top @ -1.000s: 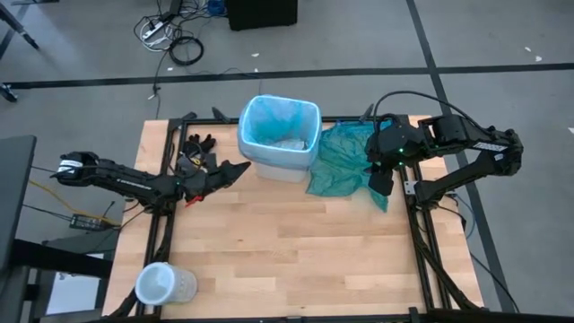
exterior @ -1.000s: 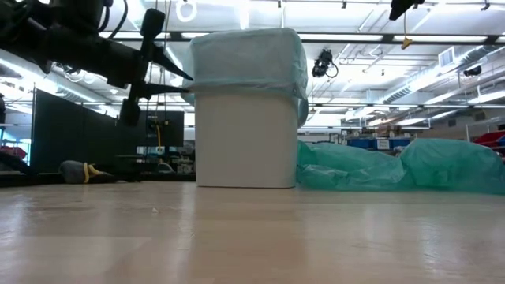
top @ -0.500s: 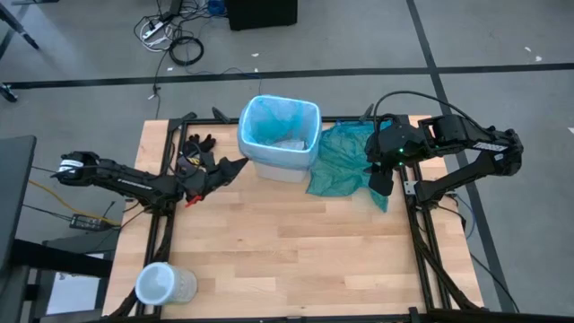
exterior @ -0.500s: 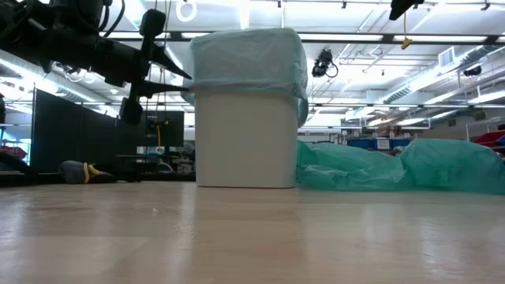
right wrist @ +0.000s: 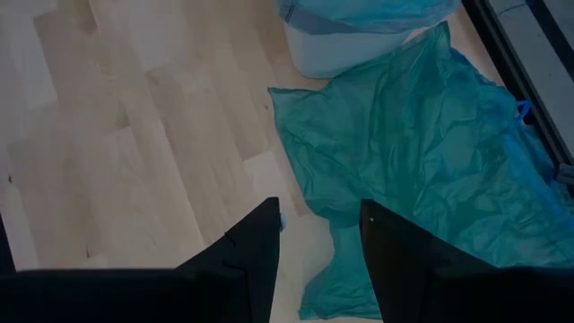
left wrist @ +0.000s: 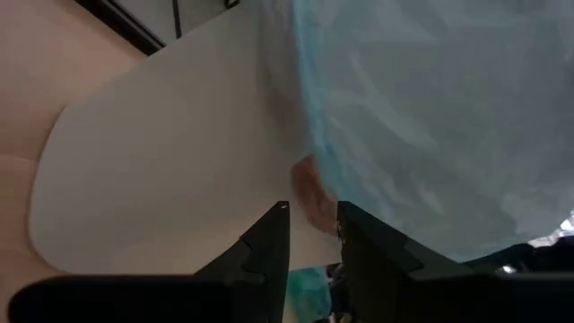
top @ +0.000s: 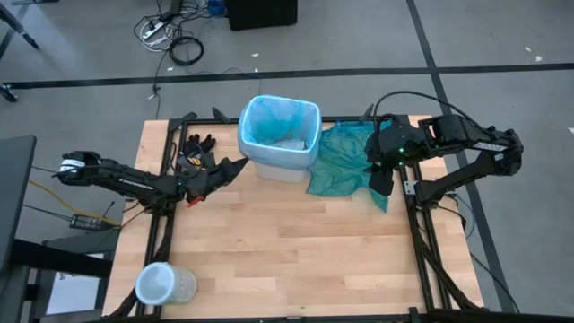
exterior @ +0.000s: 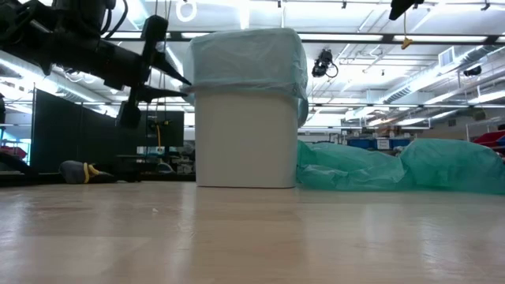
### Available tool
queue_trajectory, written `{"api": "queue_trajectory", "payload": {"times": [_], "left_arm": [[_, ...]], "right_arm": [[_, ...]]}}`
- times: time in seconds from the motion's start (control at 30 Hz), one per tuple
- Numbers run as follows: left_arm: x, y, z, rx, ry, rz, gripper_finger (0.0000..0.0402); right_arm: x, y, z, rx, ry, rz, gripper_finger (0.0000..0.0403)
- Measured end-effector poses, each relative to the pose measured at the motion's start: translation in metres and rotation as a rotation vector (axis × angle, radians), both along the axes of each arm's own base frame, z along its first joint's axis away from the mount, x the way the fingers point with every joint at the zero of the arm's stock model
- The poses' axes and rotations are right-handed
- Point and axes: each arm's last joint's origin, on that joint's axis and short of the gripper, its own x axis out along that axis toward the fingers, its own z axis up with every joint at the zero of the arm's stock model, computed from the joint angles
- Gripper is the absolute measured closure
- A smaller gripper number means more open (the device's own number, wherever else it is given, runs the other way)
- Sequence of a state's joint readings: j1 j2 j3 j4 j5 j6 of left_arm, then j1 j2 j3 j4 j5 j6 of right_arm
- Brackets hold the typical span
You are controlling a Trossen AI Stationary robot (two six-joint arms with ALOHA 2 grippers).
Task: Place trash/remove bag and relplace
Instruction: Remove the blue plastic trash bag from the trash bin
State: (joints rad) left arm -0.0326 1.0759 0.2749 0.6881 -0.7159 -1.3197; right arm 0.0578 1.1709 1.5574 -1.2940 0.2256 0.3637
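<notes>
The bag lines the bin, the left fingers slightly parted at its edge, holding nothing.

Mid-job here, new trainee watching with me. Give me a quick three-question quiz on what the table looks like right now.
1. True or false: the white bin has the light blue bag fitted over its rim.
2. Which claw is beside the bin's rim? A) left claw B) right claw
3. Fill in: the right claw hangs over the ____ plastic bag lying flat on the table.

Key:
1. True
2. A; its fingers are slightly apart, holding nothing.
3. Teal-green
</notes>
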Motion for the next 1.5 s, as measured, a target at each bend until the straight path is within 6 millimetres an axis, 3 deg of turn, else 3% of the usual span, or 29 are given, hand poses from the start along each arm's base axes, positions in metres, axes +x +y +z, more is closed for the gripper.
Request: {"api": "queue_trajectory", "payload": {"times": [0.9, 1.07, 1.27, 1.5], "left_arm": [[0.000, 0.004, 0.002, 0.002, -0.021, 0.038, 0.0300], [0.001, 0.004, 0.000, 0.002, -0.013, 0.033, 0.0325], [0.001, 0.004, 0.000, 0.004, -0.008, 0.033, 0.0392], [0.004, -0.001, 0.016, 0.049, -0.149, -0.115, 0.0398]], "right_arm": [[0.000, 0.000, 0.000, 0.000, 0.000, 0.001, 0.0261], [0.000, 0.000, 0.000, 0.000, -0.001, 0.001, 0.0263], [0.001, 0.000, 0.001, 0.001, -0.016, 0.001, 0.0270], [0.002, 0.000, 0.001, 0.001, -0.024, 0.000, 0.0277]]}}
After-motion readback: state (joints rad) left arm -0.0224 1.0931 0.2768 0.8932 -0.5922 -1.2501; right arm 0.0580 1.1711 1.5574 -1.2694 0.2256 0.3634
